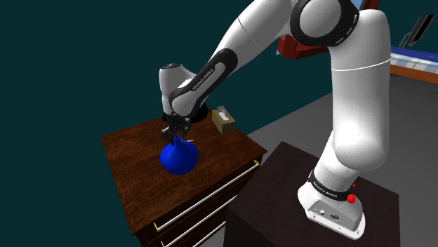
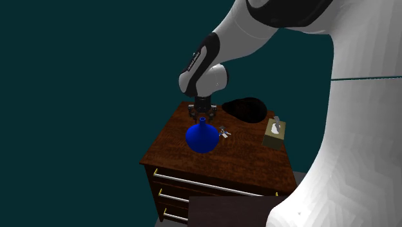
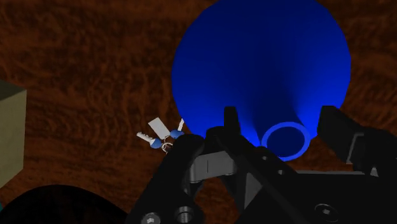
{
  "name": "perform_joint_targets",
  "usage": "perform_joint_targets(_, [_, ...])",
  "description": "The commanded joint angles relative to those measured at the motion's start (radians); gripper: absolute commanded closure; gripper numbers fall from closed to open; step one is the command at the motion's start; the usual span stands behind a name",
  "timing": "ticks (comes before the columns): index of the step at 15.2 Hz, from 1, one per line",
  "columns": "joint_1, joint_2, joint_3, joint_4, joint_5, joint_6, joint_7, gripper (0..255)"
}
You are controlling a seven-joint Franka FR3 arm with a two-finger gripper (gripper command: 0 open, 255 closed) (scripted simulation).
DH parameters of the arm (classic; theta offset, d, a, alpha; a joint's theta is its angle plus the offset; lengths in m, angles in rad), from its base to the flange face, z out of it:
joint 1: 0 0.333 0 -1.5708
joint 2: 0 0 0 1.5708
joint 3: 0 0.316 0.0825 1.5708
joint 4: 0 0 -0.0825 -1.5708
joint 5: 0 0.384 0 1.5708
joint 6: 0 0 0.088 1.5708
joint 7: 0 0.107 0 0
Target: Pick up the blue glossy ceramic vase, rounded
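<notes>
— Well, open or shut, that gripper point(image 3: 280, 121)?
— Open. Black fingers point(image 3: 230, 124) apart, one on each side of the thin neck of the blue vase point(image 3: 254, 57). Touching or not, hard to tell.
— And the vase's spot?
— Right under the gripper, round belly sitting on the brown dresser point(image 2: 245, 161).
— Anything hidden?
— Yes. Dark round thing point(image 2: 246, 109) behind the gripper, mostly covered by the arm in the shoulder view, plain in the second exterior view. No telling what sort of thing. Tiny keys point(image 3: 162, 135) just beside the vase, clear from the wrist, only a speck in the second exterior view.
— Room to move?
— Some bare wood between the vase and each dresser edge. Tissue box point(image 2: 276, 132) well apart from the gripper, cut off at the wrist view's edge.
</notes>
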Motion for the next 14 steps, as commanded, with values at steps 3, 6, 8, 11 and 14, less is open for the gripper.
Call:
perform_joint_targets(3, [0.000, 0.003, -0.001, 0.000, -0.001, 0.003, 0.001, 255])
perform_joint_targets(6, [0.000, 0.003, -0.001, 0.000, -0.001, 0.003, 0.001, 255])
perform_joint_targets(8, [0.001, 0.002, 0.000, 0.000, -0.001, 0.003, 0.001, 255])
perform_joint_targets(11, [-0.003, -0.018, 0.004, 0.002, 0.007, -0.020, -0.005, 255])
perform_joint_targets(14, [-0.007, -0.046, 0.010, 0.008, 0.019, -0.052, -0.013, 255])
